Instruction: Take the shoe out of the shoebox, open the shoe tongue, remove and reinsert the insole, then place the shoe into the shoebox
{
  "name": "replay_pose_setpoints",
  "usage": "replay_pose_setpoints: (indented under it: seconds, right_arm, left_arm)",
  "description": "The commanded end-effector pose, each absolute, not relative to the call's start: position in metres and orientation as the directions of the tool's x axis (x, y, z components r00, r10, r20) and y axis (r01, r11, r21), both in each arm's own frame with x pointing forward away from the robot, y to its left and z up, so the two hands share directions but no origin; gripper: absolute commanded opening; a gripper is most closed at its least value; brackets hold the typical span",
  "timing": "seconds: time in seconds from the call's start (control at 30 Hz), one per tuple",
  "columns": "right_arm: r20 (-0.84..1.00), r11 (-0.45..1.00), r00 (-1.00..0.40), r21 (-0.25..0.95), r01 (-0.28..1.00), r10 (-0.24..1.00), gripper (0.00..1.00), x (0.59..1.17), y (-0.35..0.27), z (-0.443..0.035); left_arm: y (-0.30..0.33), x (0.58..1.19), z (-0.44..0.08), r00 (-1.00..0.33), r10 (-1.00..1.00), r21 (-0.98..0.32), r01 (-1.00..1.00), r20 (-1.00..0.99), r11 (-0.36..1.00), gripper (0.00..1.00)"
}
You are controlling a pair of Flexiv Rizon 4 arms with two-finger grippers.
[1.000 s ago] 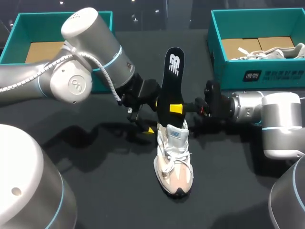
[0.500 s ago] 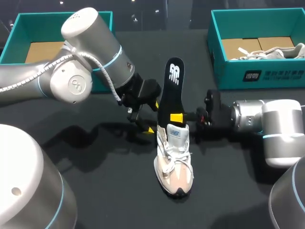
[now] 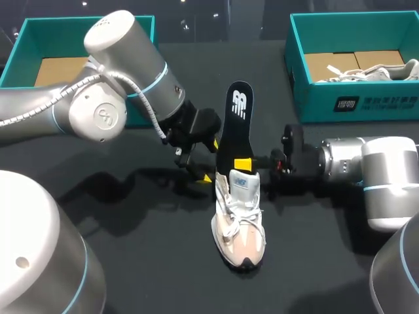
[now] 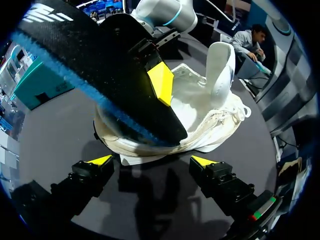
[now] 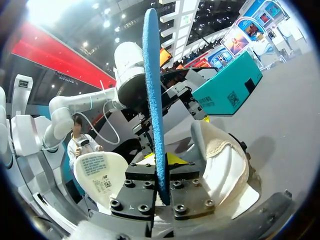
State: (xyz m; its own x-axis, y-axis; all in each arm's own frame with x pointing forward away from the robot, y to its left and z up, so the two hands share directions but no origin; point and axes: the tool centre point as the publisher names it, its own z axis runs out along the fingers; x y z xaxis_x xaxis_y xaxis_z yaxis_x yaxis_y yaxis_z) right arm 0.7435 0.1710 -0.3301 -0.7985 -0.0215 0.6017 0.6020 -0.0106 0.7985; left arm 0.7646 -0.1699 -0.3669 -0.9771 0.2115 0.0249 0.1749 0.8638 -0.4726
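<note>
One shoe (image 3: 239, 219) is standing on the table, with one insole (image 3: 234, 124) rising from its heel. The right gripper (image 3: 243, 162) is pinching that insole just above the shoe. The left gripper (image 4: 155, 161) is waiting spread beside the heel. Beyond the shoe, the left box (image 3: 59, 23) and right box (image 3: 366, 101) are sitting. Only the head view is showing the second shoe (image 3: 386, 70) inside the right one.

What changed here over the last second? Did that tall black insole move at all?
The right gripper, shut on the black insole, has brought it lower, pushing its lower end deeper into the heel opening of the shoe. Most of that drop came early on. Nothing was let go. The left gripper stayed open at the shoe's heel, and the shoe did not shift.
</note>
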Motion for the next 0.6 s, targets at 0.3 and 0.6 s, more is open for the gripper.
replay_pose_setpoints:
  seconds: [0.3, 0.6]
  right_arm:
    - [0.588, 0.009, -0.808, 0.809, 0.588, -0.038, 0.26, 0.749, 0.175, -0.325]
    - [0.563, 0.020, -0.826, 0.827, 0.562, -0.041, 0.29, 0.752, 0.175, -0.314]
  left_arm:
    - [-0.170, 0.765, -0.367, -0.977, 0.212, -0.470, 0.176, 0.025, 0.865, 1.00]
    - [-0.170, 0.765, -0.367, -0.977, 0.212, -0.470, 0.176, 0.025, 0.865, 1.00]
